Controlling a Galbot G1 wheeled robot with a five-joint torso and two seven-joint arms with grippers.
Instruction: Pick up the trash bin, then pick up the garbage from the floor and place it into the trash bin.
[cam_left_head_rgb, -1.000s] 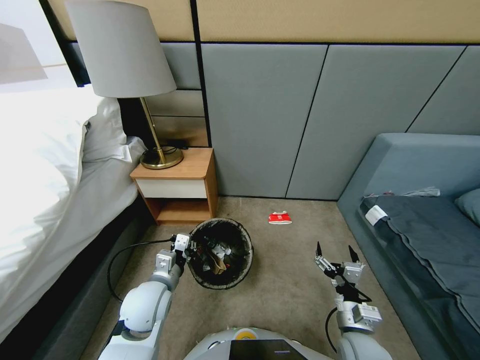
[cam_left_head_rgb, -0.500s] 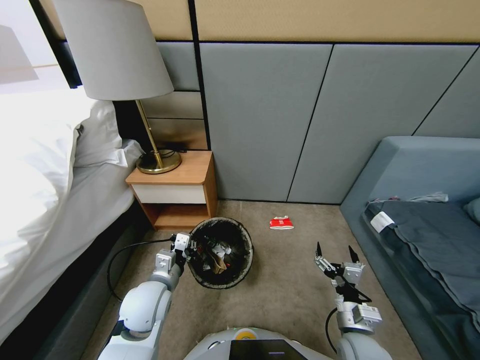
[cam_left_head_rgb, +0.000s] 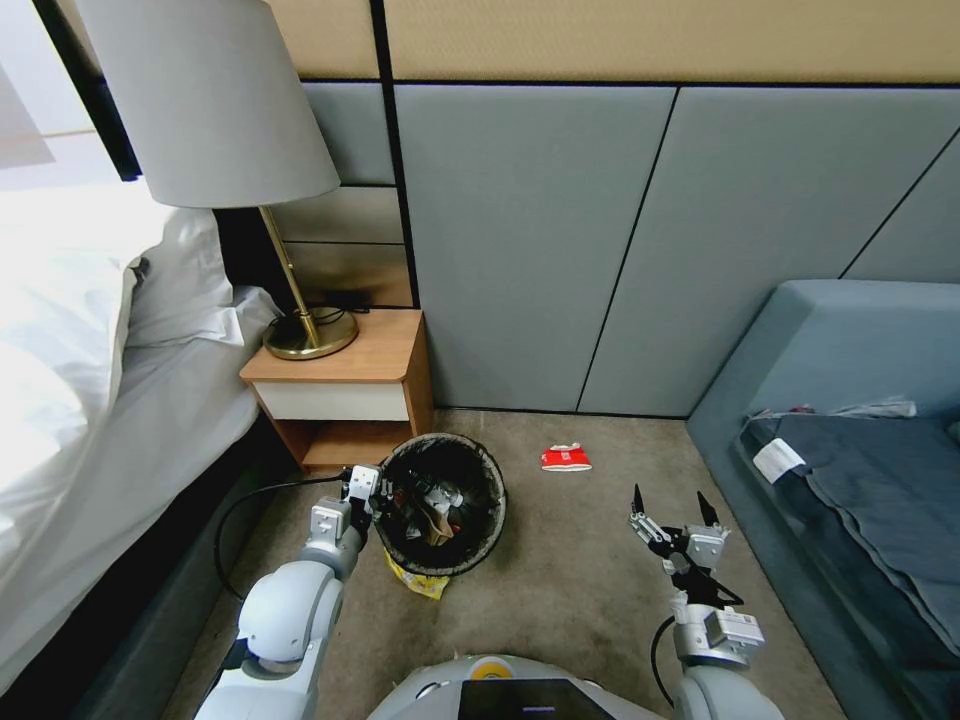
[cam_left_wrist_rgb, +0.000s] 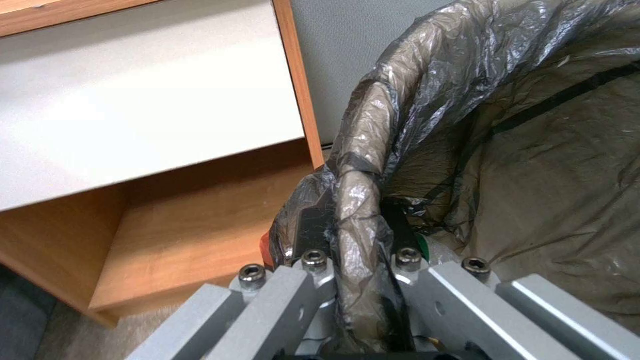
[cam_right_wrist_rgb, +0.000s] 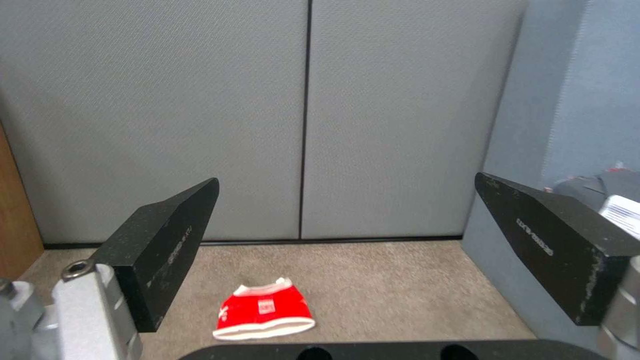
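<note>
The left end effector (cam_left_head_rgb: 372, 492) is clamped on the rim of the trash bin (cam_left_head_rgb: 470, 478), one finger inside and one outside the dark bag (cam_left_wrist_rgb: 373, 150) folded over the edge, and the left wrist view shows the crinkled plastic pinched between the metal fingers (cam_left_wrist_rgb: 313, 260). The bin hangs low in front of the robot's left side, just ahead of the wooden nightstand (cam_left_head_rgb: 345, 385), and it holds a jumble of scraps, brown paper and white bits among them. Beneath its near edge a yellow wrapper (cam_left_head_rgb: 420, 583) lies on the carpet (cam_left_head_rgb: 570, 590), partly covered by the bin. Over on the right, the right end effector (cam_left_head_rgb: 672, 500) hovers above the floor with its two black fingers (cam_right_wrist_rgb: 167, 235) spread wide apart, holding nothing. Ahead of it, near the foot of the grey wall panels (cam_left_head_rgb: 520, 240), sits a red-and-white wrapper (cam_left_head_rgb: 566, 459), flat on the carpet and well apart from the bin; the right wrist view frames it between the open fingers, low and slightly off-centre (cam_right_wrist_rgb: 263, 310). A lamp (cam_left_head_rgb: 215, 110) stands on the nightstand, the bed (cam_left_head_rgb: 90, 400) lies to the robot's left and a grey sofa (cam_left_head_rgb: 850, 440) to its right.
</note>
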